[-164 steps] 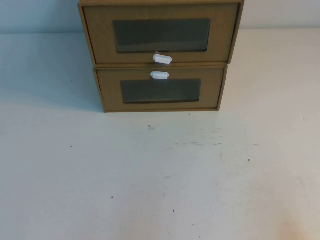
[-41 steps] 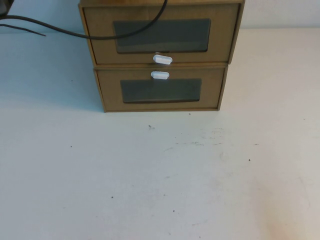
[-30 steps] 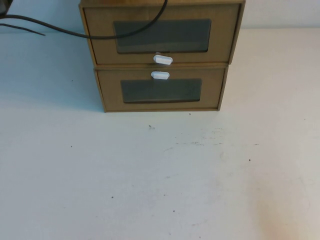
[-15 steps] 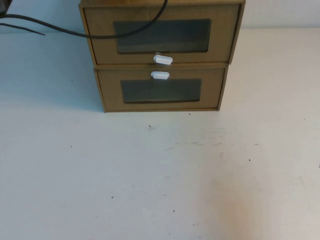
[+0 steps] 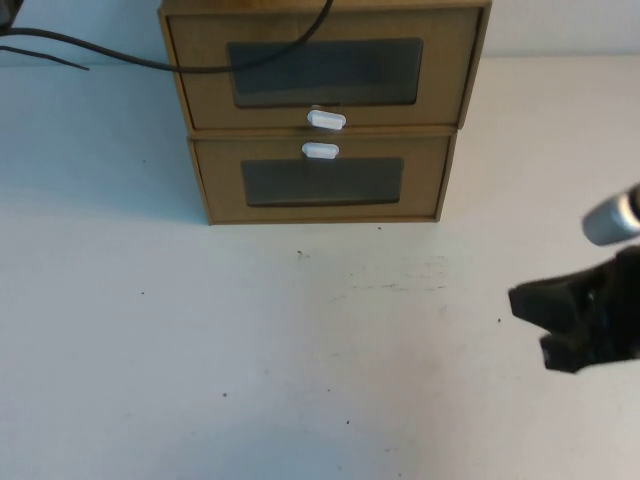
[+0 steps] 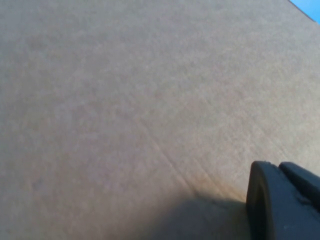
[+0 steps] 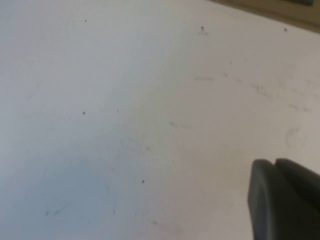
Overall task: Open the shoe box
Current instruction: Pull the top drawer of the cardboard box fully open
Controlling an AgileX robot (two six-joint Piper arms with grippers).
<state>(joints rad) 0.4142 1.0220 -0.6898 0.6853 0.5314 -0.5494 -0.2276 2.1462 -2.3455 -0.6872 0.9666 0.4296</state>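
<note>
Right hand (image 5: 545,325) hangs over the counter (image 5: 200,350) at the right edge of the high view, closed up tight with nothing in it; it is well apart from the boxes, forward of them and to their right. Two brown shoe boxes stand stacked at the back middle of the counter, the top box (image 5: 320,70) squarely on the bottom box (image 5: 320,185); both are shut, each with a dark window in its front. A white top pull (image 5: 326,120) sits at the lower edge of the upper front and a white bottom pull (image 5: 320,151) at the upper edge of the lower front, the one just above the other. A black cable (image 5: 150,62) runs in from the left and crosses the top box's front; the left hand does not show in this view.

Left wrist view: the left hand (image 6: 280,200) is close over a plain brown cardboard face (image 6: 125,100) that fills the picture, its shadow falling on the cardboard; whether it is open or closed I cannot tell, nor whether it touches.

Right wrist view: the right hand (image 7: 282,200) is closed and empty above the speckled white counter (image 7: 100,125); a strip of the bottom box (image 7: 270,9) shows at the far edge.
</note>
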